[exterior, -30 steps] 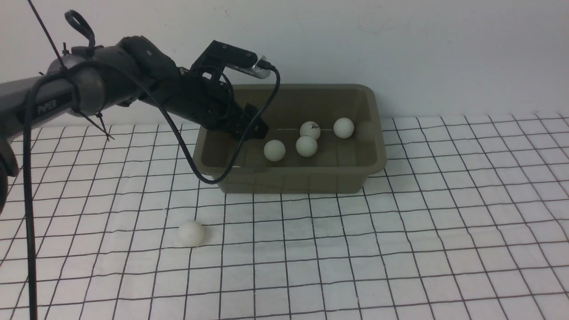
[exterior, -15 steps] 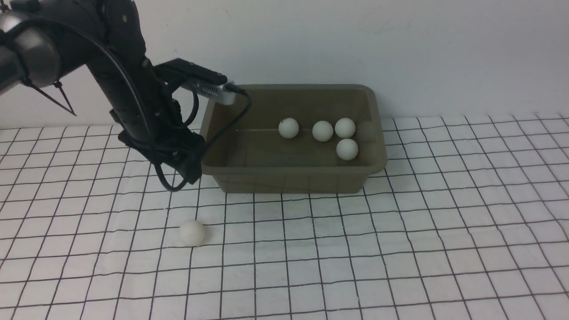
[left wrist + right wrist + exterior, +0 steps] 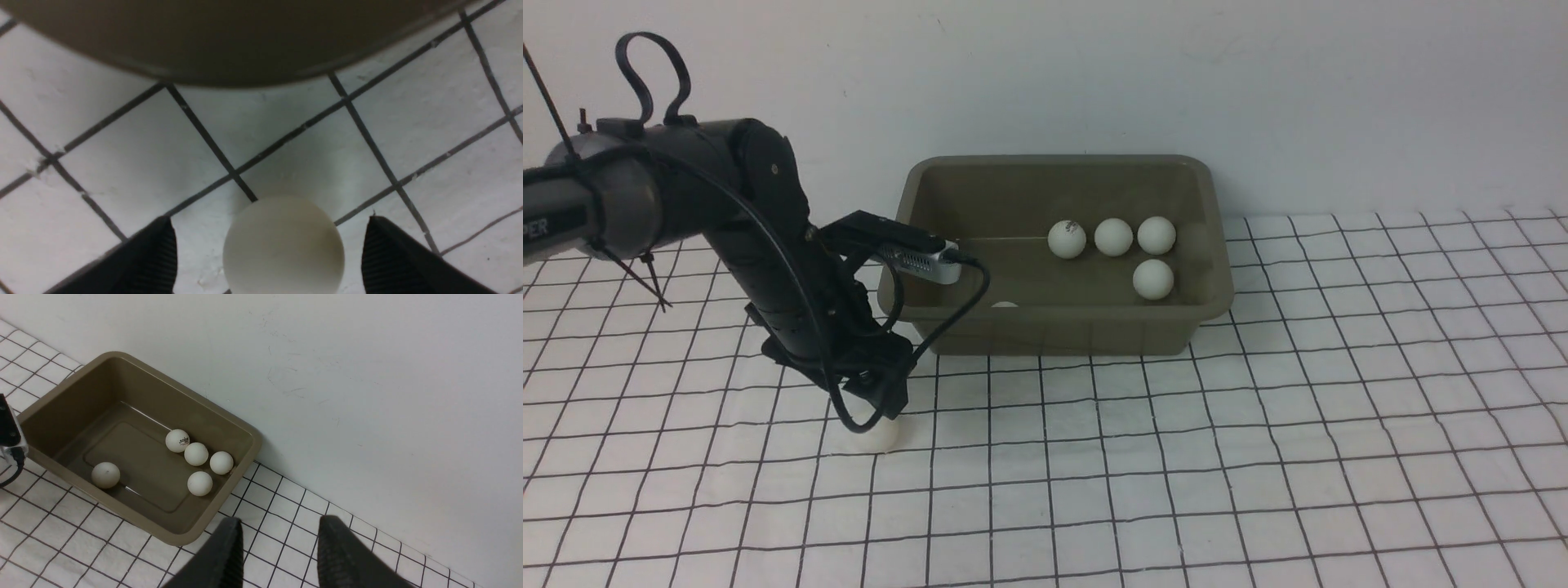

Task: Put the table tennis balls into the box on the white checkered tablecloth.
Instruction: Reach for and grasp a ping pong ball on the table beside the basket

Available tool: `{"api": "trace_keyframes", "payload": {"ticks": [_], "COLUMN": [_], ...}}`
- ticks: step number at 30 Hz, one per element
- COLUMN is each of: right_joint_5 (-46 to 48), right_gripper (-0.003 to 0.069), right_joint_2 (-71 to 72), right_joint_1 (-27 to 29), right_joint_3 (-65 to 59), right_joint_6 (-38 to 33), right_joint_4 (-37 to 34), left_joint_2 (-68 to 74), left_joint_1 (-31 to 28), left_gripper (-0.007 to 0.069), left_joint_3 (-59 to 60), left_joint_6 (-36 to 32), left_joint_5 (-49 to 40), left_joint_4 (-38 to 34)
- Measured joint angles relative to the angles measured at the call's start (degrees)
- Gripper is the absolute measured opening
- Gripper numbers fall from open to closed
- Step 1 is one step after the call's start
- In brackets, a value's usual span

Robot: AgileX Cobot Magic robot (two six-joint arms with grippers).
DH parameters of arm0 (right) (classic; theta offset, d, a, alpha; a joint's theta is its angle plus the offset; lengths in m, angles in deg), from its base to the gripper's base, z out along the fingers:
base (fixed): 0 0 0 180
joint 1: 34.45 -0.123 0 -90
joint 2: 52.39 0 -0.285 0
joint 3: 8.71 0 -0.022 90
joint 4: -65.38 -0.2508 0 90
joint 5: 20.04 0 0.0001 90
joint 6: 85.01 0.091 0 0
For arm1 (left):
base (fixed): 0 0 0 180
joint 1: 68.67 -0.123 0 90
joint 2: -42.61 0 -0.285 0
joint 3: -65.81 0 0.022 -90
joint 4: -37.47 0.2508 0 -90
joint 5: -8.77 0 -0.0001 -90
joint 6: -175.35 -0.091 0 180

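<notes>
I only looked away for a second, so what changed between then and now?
The left gripper swung out from over the box and came down toward the camera's side; its open jaws now straddle the last ball on the tablecloth without closing on it. The balls in the box rolled: four now cluster at the right end, a fifth lies apart. The box and the tablecloth stayed put.

In the upper middle of the frame stands the box [image 3: 1062, 331] on the white checkered tablecloth [image 3: 1258, 457]. Inside it four table tennis balls [image 3: 1113, 237] lie toward the right, and a fifth [image 3: 1005, 305] shows only its top behind the near wall. At left, the left gripper [image 3: 874, 408] hangs just above one ball [image 3: 878, 439] on the cloth.
</notes>
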State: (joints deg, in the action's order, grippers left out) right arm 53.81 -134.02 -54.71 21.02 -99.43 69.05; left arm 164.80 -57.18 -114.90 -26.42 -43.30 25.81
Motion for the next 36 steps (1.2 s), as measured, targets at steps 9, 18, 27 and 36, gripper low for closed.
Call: {"api": "trace_keyframes", "payload": {"ticks": [9,18,27,36], "right_joint_5": [0.0,0.0,0.0,0.0], "right_gripper": [0.0244,0.0244,0.0244,0.0244], "right_joint_2": [0.0,0.0,0.0,0.0], "right_joint_1": [0.0,0.0,0.0,0.0], "right_joint_3": [0.0,0.0,0.0,0.0], "right_joint_6": [0.0,-0.1,-0.1,-0.1], "right_joint_4": [0.06,0.58,1.97,2.39], "left_joint_2": [1.92,0.5,-8.55,-14.27], "left_joint_1": [0.0,0.0,0.0,0.3], "left_gripper": [0.0459,0.0353,0.0353,0.0353], "left_joint_3": [0.0,0.0,-3.36,-12.85], "left_joint_6": [0.0,-0.05,1.71,2.17], "left_joint_5": [0.05,-0.86,-10.36,-6.78], "left_joint_4": [-1.72,-2.19,0.74,1.42]}}
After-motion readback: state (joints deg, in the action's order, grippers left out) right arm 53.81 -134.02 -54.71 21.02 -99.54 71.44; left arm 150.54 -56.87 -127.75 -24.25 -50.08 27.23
